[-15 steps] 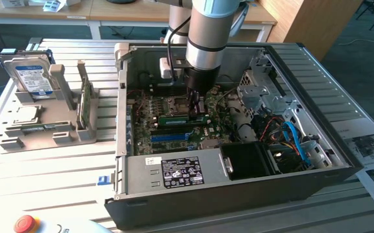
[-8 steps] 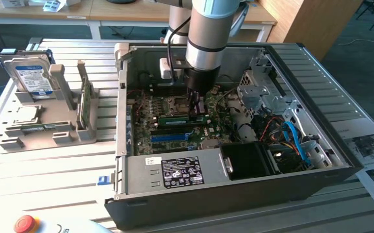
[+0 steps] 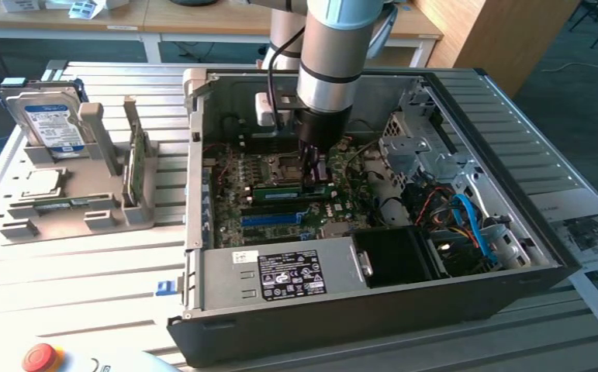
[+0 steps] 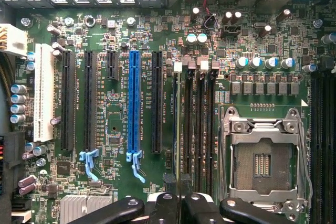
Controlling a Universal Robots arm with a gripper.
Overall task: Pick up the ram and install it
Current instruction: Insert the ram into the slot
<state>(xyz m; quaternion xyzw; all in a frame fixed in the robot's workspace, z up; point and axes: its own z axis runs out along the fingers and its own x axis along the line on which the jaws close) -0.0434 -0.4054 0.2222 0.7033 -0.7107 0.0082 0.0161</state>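
The ram (image 3: 281, 188) is a narrow green stick standing on edge over the motherboard's memory slots (image 4: 202, 129), inside the open computer case (image 3: 381, 310). My gripper (image 3: 316, 177) reaches down into the case and is shut on the ram near its end towards the exterior view's right. In the wrist view the ram (image 4: 175, 129) shows edge-on as a thin pale green strip. It runs from my gripper (image 4: 176, 187) along the slot next to the black expansion slots. I cannot tell whether it is seated.
Left of the case in the exterior view, a grey holder (image 3: 81, 213) carries a hard drive (image 3: 50, 116), a processor chip (image 3: 40, 182) and another green board on edge (image 3: 135, 167). The processor socket (image 4: 261, 156), a blue slot (image 4: 134, 103), cables (image 3: 472, 225) and the power supply (image 3: 278, 271) surround the slots.
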